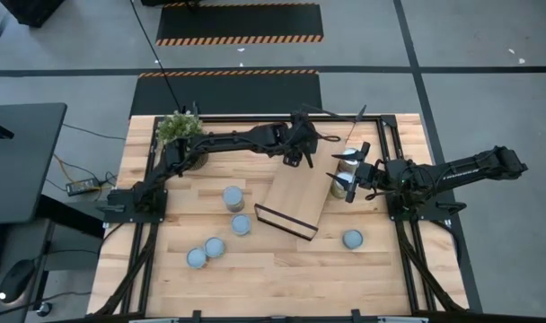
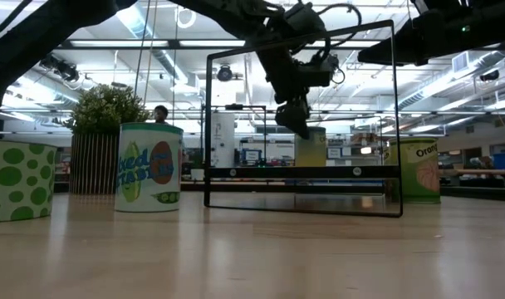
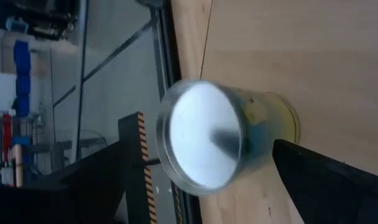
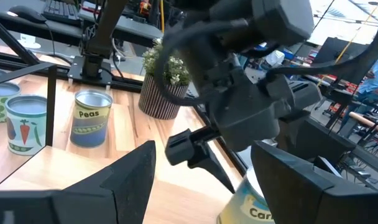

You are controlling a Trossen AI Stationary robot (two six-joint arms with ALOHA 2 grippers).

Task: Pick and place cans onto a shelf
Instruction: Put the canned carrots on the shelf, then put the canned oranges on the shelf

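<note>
The shelf (image 1: 295,202), a light-wood board with a thin black frame, stands slanted at mid-table. My left gripper (image 1: 299,161) hangs open above the shelf's far end, fingers pointing down. It also shows in the low view (image 2: 292,123). A can with a silvery top (image 3: 201,134) stands upright on light wood ahead of it, between its spread fingers (image 3: 326,186) and apart from them. My right gripper (image 1: 352,175) is open just right of the shelf's far end. A yellow-sided can (image 4: 248,202) stands just ahead of its fingers (image 4: 133,180). I cannot see them touching it.
Several cans (image 1: 233,197) stand on the table left of the shelf (image 1: 241,224) (image 1: 215,247), and three stand to its right (image 1: 352,239). A potted plant (image 1: 179,130) is at the far left. In the low view a can (image 2: 417,170) stands right of the shelf frame.
</note>
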